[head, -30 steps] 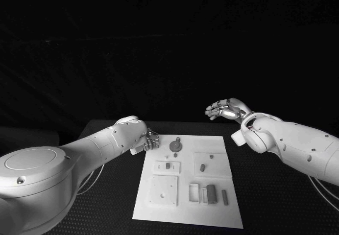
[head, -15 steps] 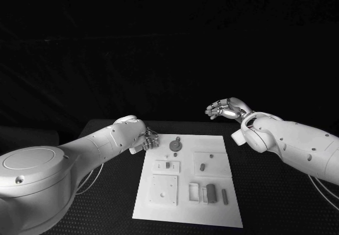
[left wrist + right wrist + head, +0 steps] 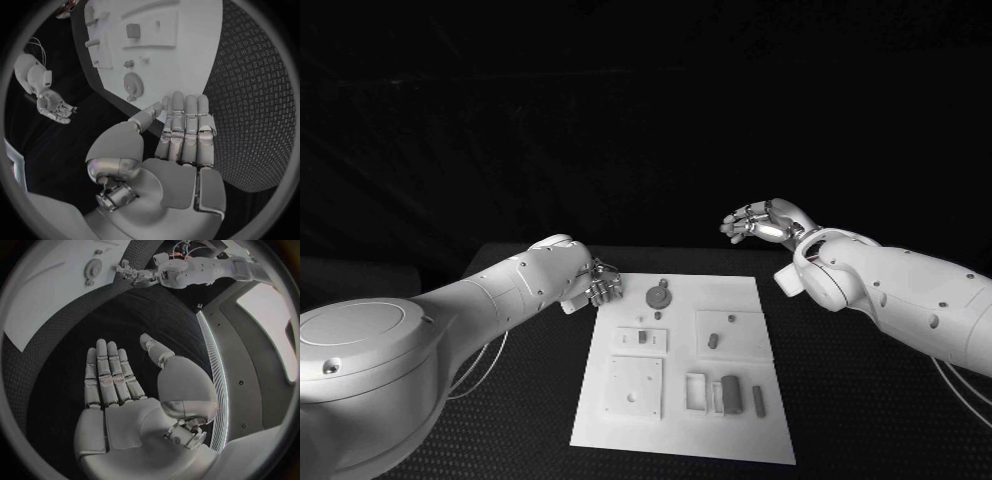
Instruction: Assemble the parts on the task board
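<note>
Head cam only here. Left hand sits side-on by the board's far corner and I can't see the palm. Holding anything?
Observer: No. The left wrist cam shows the left hand partly closed, palm bare.
Operator: Touching the round part?
Observer: No. The round part lies on the board, clear of the fingers.
Operator: Right hand?
Observer: The right hand is also bare, palm open above the black table.

Matt white task board (image 3: 678, 420), textured black table (image 3: 855, 400), glossy metal fingers (image 3: 185, 127).
</note>
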Robot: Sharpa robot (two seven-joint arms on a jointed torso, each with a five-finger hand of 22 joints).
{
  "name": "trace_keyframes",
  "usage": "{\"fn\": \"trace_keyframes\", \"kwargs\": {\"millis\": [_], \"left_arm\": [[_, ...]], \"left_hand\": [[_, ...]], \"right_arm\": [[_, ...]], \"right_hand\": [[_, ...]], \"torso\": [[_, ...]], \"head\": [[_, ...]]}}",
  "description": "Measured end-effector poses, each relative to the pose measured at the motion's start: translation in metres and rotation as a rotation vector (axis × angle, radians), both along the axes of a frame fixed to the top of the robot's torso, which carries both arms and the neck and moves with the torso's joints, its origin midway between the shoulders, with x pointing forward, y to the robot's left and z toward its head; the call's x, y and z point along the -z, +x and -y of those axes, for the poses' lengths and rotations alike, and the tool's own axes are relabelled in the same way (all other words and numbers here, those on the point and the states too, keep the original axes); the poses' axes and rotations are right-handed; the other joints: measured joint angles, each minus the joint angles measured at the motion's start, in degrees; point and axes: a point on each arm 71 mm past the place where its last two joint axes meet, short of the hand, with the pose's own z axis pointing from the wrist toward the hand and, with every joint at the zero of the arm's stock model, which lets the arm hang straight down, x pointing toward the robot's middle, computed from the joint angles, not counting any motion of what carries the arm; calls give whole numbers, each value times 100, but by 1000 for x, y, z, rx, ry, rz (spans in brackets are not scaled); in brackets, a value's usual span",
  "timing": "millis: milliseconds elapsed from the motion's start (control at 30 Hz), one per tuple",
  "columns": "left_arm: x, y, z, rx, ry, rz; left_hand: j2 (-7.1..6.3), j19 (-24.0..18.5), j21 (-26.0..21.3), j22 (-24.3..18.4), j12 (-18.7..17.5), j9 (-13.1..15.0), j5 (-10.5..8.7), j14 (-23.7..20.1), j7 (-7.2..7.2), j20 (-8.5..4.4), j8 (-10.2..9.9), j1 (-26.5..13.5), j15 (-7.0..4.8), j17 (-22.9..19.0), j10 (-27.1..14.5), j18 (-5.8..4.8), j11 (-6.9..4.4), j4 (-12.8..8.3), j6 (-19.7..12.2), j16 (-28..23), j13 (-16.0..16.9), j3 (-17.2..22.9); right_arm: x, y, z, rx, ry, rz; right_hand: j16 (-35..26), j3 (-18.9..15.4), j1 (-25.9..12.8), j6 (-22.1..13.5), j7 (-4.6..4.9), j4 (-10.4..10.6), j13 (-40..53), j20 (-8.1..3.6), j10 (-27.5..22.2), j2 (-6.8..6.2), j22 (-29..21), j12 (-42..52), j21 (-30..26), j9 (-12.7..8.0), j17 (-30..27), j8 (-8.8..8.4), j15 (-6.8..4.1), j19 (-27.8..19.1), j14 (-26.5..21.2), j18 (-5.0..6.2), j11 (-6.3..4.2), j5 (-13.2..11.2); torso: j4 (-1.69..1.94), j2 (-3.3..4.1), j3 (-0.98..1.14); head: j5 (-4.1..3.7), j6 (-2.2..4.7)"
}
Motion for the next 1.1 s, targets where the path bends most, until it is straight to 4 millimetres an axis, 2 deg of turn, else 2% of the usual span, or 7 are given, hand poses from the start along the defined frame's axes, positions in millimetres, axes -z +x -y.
{"fn": "trace_keyframes", "kwargs": {"millis": [133,500,700,933,1100], "left_arm": [[-2,-1,-2,6,-19,-11],[-28,-5,-6,53,-47,-31],[-38,-15,-8,87,-50,-44],[-37,-32,-5,119,-36,-71],[-25,-46,-3,137,-4,-102]], "left_hand": [[-1,22,0,39,0,0,118,0,8,-22,1,-1,0,0,34,0,8,0,8,45,15,-1],[25,21,0,93,0,0,118,14,20,-21,-1,-44,-14,1,53,0,8,-3,20,68,14,-7],[9,41,22,134,0,3,169,20,20,-41,-8,-60,-20,4,64,0,1,-5,20,90,14,-12],[-32,8,22,197,0,81,243,-2,24,-10,27,-109,2,-21,113,0,8,-4,59,90,13,-14],[-70,8,22,240,0,165,352,-2,11,-10,29,-147,2,-34,165,0,-3,-1,73,90,13,-17]], "right_arm": [[0,0,1,1,0,0],[0,0,6,10,-3,0],[1,2,8,18,-6,0],[1,4,12,30,-10,-1],[2,5,11,31,-10,-2]], "right_hand": [[0,0,0,0,0,0,-1,0,0,0,5,0,0,0,4,0,0,0,0,0,0,0],[1,-16,0,0,0,16,-1,0,0,0,10,0,-22,-5,5,28,-1,0,1,0,0,0],[1,-16,0,0,0,16,-6,0,0,0,10,0,-22,-5,10,28,-1,0,1,0,0,0],[1,-16,0,0,0,16,-5,0,0,0,9,0,-22,-5,10,28,-2,0,2,0,0,0],[1,-16,0,0,0,16,-5,0,0,0,15,0,-22,-4,9,28,-2,0,2,0,0,0]], "torso": [[1,-2,-3],[8,-8,-3],[5,-13,-1],[20,-48,-1],[47,-86,-6]], "head": [[3,-10],[5,-44],[21,-58],[24,-124],[6,-180]]}}
